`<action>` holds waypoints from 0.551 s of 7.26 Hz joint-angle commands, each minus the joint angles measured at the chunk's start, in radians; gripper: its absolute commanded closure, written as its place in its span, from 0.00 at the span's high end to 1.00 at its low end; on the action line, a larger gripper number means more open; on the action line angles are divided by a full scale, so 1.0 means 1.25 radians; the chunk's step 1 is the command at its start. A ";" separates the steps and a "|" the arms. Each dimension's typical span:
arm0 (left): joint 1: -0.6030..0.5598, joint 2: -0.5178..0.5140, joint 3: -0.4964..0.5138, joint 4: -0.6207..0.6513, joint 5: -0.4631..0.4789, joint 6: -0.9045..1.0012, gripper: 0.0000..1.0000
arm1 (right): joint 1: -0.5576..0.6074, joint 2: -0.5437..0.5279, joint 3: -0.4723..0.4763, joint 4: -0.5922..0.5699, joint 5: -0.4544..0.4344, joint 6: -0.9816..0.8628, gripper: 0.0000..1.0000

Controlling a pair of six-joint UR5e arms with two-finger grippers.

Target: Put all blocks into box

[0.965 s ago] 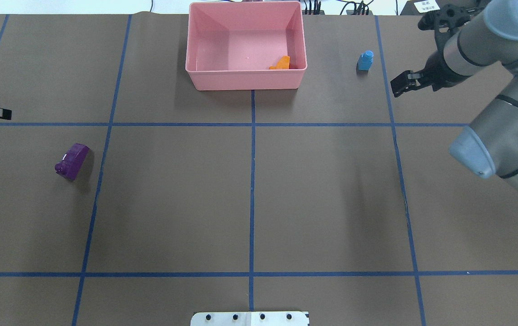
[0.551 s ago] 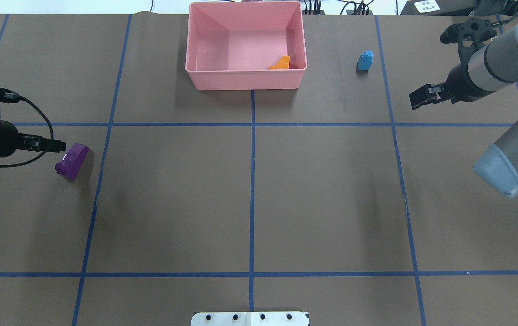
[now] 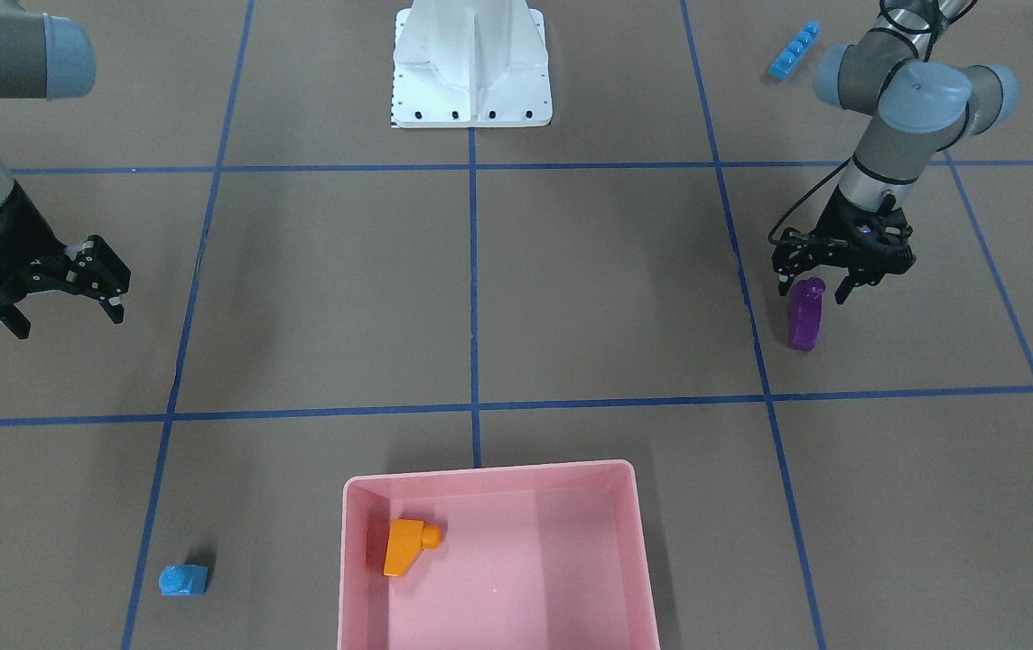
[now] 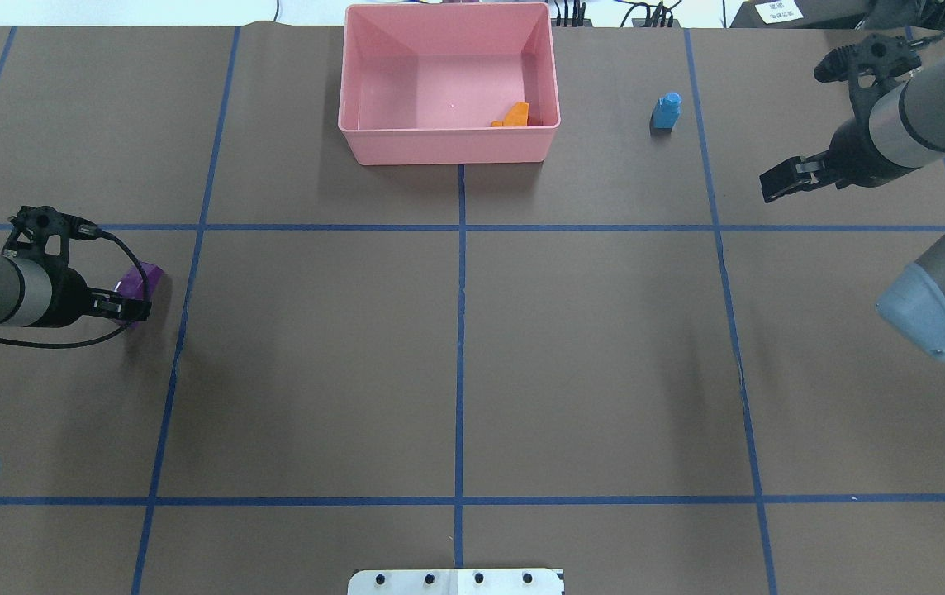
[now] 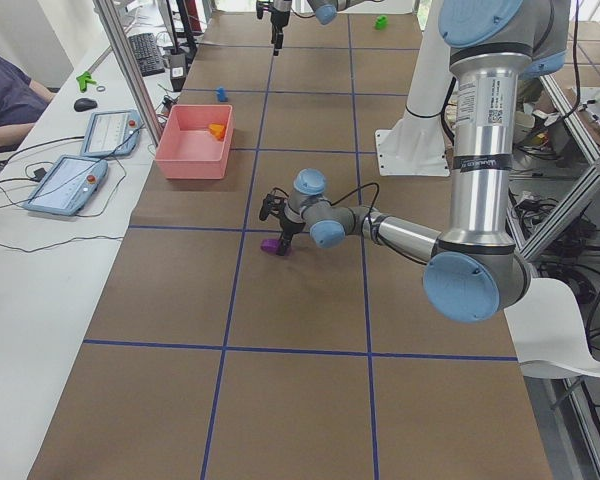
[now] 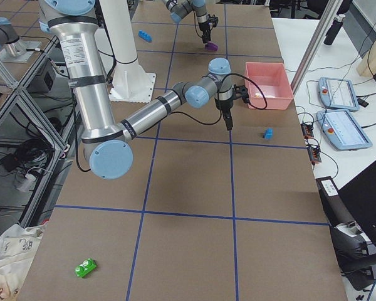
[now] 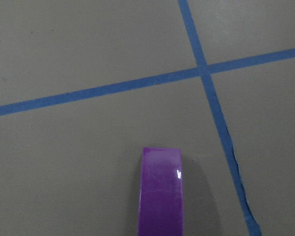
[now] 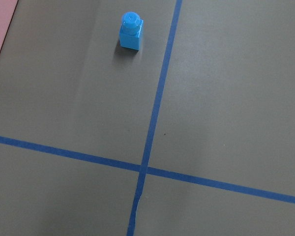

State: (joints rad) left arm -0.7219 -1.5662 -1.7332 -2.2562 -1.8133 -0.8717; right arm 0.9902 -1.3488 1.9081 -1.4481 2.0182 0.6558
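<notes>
The pink box (image 3: pixel 489 471) (image 4: pixel 448 145) holds an orange sloped block (image 3: pixel 406 544) (image 4: pixel 514 116) in one corner. A purple block (image 3: pixel 805 318) (image 4: pixel 144 278) (image 7: pixel 161 196) lies on the brown mat. My left gripper (image 3: pixel 811 278) (image 4: pixel 132 308) is open and straddles the purple block's near end; whether it touches I cannot tell. A small blue block (image 3: pixel 182 580) (image 4: pixel 667 110) (image 8: pixel 131 33) stands right of the box in the overhead view. My right gripper (image 3: pixel 65 318) (image 4: pixel 776 185) hangs open and empty, well apart from the blue block. A long blue bar (image 3: pixel 793 51) lies behind my left arm. A green block (image 6: pixel 86 268) sits far off on my right side.
The white robot base (image 3: pixel 471 63) (image 4: pixel 456 581) stands at the mat's near middle edge. Blue tape lines grid the mat. A seated person (image 5: pixel 5 100) and two tablets (image 5: pixel 65 185) are beyond the box side of the table.
My left arm has come in from the overhead view's left edge and now has its open fingers over the purple block. My right gripper has drawn back to the right, away from the small blue block.
</notes>
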 commanded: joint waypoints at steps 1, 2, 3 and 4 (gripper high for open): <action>0.002 -0.016 0.017 0.001 0.001 0.002 0.45 | 0.001 0.002 0.000 0.000 -0.001 -0.001 0.99; 0.002 -0.016 0.017 0.001 0.001 0.003 0.06 | 0.001 0.002 0.000 0.000 -0.001 -0.001 0.99; 0.001 -0.014 0.012 0.000 0.005 0.003 0.00 | 0.001 0.003 0.000 0.000 -0.001 -0.001 0.99; -0.005 -0.017 -0.027 0.002 0.013 -0.006 0.00 | 0.001 0.002 0.000 0.000 -0.002 -0.001 0.99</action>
State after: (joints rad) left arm -0.7220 -1.5847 -1.7275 -2.2553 -1.8061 -0.8707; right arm 0.9909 -1.3463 1.9083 -1.4481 2.0169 0.6550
